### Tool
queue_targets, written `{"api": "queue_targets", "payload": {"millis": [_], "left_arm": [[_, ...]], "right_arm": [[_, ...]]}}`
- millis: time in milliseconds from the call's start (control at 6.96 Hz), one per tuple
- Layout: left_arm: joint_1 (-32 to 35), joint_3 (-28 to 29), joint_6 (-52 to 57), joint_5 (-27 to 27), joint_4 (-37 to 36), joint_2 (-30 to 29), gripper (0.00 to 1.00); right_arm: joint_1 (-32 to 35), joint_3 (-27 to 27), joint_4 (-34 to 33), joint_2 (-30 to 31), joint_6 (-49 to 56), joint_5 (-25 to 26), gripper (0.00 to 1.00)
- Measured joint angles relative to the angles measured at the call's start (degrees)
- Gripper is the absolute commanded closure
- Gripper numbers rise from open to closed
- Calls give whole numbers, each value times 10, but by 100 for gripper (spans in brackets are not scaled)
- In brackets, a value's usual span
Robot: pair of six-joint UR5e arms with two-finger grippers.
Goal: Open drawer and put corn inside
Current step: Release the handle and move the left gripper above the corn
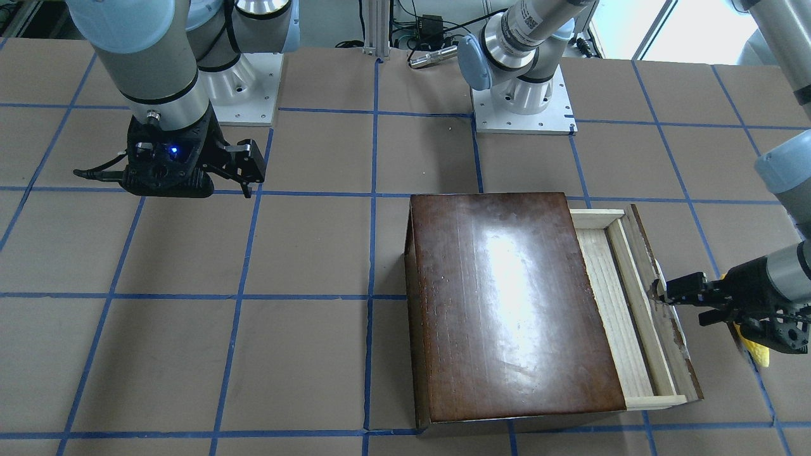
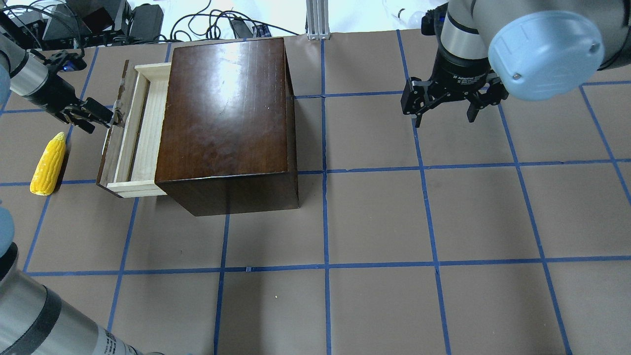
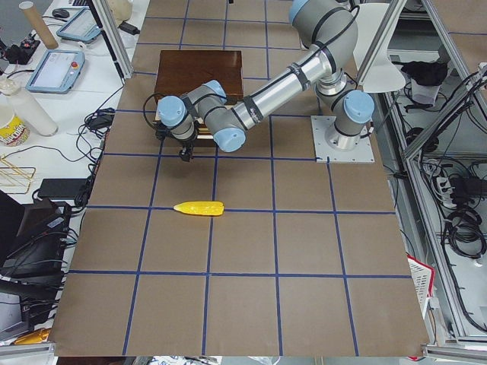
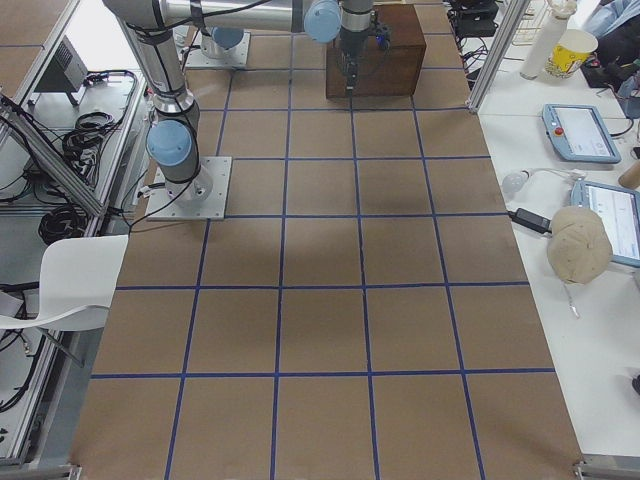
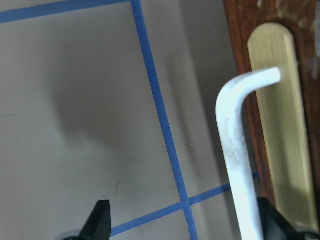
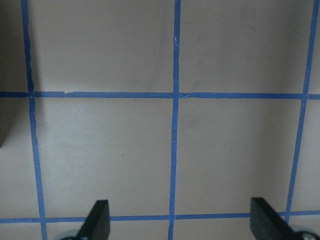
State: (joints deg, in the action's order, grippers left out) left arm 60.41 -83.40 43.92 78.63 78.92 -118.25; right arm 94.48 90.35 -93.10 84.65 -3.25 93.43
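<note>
The left gripper's [image 2: 107,117] jaws straddle the whitish handle [image 5: 232,145] unclamped, so they may slip with the drawer [image 2: 148,123] only partly out. The corn [image 2: 48,164], on the table [image 2: 374,212] at the overhead's left edge, sits in the pull path and could be knocked. The right gripper [image 2: 444,118] hovers with its jaws spread.

Place: robotics lab.
Counter [image 4: 320,330]: brown sheeting, blue tape grid [image 4: 283,215], arm base plate [image 4: 190,190] bolted down.
Right-end view, 3 o'clock: teach pendants [image 4: 580,132].
9 o'clock: cable bundles [image 4: 55,225], aluminium framing [image 4: 45,150].

My table [image 2: 374,217] wears blue tape lines [image 2: 325,222]; cables [image 2: 217,19] tangle beyond its twelve o'clock edge.
</note>
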Motion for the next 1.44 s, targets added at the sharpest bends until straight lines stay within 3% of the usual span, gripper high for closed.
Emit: {"api": "queue_targets", "payload": {"millis": [1006, 1437], "left_arm": [[-13, 8, 6, 3, 13, 14, 0], [-35, 67, 2, 56, 57, 15, 0]], "right_arm": [[0, 0, 0, 0, 0, 0, 0], [0, 0, 0, 1, 0, 0, 0]]}}
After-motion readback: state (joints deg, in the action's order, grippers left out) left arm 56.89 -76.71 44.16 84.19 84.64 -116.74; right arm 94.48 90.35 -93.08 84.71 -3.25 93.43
